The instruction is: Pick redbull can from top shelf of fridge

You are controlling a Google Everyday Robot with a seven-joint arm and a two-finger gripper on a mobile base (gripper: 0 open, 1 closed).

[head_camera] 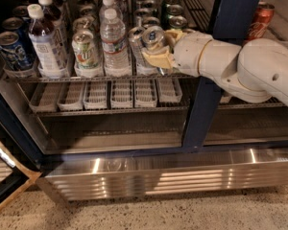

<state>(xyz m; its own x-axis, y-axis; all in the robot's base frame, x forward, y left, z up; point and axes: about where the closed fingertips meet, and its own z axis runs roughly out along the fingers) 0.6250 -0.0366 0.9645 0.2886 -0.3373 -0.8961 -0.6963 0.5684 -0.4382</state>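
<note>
Gripper (161, 48) clenched on redbull can (152, 35), upper centre, front of top shelf (86, 76); can's long axis near-vertical, tab end up, leaning slightly camera-ward

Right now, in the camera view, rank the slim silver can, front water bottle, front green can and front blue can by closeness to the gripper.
1. slim silver can: between the jaws of the gripper, on the top shelf.
2. front water bottle: just left.
3. front green can: further left.
4. front blue can: far left.
</note>
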